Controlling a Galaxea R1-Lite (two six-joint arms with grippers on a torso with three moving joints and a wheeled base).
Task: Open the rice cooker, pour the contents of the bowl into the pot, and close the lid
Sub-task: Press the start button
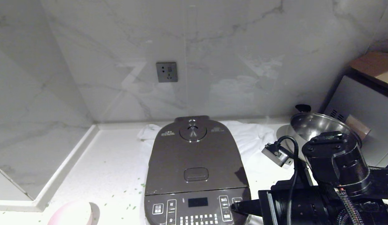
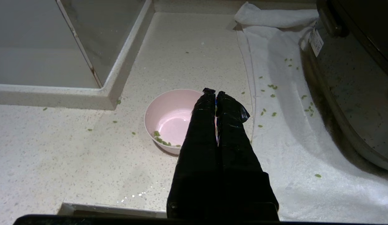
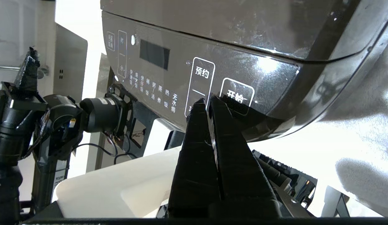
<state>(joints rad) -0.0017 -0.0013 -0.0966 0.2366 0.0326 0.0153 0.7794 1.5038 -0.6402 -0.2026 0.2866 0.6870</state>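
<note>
**Two end effectors shut, lid still down**

Nearest the robot: right end effector sits low at the rice cooker front-right corner, fingers pressed together, tip just at the button panel (touching or not, can't tell). Left end effector hangs over the tabletop w/ fingers together too, holding nothing.

Just under and past the left tip: the bowl, upright on the tabletop left of the cooker, w/ a few green contents along its near inner wall. More green bits lie scattered on the white towel and the stone.

Further back: the lid lies flat and closed, oval release button near its front edge, steam vent near the hinge. Pot not visible under it.

Key relation: release button lies up and back-left from the right tip, on the lid top above the panel; right arm is clearly nearer it, so my guess is that arm presses it. Bowl belongs to the left arm.

Far right: steel pan, grey box appliance.
</note>
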